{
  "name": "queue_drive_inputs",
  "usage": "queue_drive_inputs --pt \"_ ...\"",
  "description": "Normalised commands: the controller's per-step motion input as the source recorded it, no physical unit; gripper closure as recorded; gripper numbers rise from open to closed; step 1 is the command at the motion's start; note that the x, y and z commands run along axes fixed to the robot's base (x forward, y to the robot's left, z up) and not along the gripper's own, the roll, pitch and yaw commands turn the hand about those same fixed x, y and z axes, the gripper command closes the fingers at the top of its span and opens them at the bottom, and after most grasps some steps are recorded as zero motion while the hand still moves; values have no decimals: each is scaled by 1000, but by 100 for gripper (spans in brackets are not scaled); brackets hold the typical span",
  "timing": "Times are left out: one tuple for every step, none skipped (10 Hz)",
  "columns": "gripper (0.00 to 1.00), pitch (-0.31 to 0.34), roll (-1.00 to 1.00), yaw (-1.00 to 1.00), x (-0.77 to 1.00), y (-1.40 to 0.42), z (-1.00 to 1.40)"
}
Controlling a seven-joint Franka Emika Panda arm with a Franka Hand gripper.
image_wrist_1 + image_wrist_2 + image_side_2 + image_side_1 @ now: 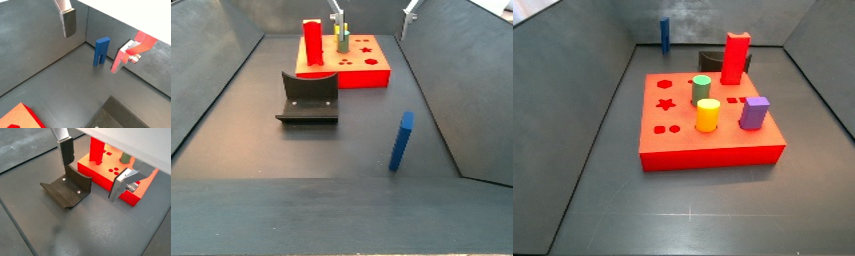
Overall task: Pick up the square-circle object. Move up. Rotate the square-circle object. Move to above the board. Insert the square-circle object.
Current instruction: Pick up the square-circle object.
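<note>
One dark grey walled floor [305,150]; slim blue square-circle object [404,140] upright near wall; gripper [100,35] fingers apart, empty.

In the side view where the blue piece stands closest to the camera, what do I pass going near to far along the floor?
square-circle object, standing upright → fixture → board with its pegs → gripper, at the top edge above the board; only its finger tips show.

The blue square-circle object [404,141] stands upright on the grey floor, its two prongs down in a wrist view [100,51], untouched. The board [711,148], flat and red, lies well apart at its 11 o'clock. The gripper [99,34] hangs empty above.
</note>
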Motion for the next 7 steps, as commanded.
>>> queue_drive_inputs --pt "0 -4 -86 0 0 40 -29" --pt "0 -11 -13 -183 -403 326 -249" --pt "0 83 0 -531 -280 429 -540" --pt "0 127 0 -594 -229 400 -634" --pt "0 163 -29 -586 -240 423 -746" --pt "0 76 -57 -511 -11 454 -669" --pt "0 0 -159 -363 0 491 -520"
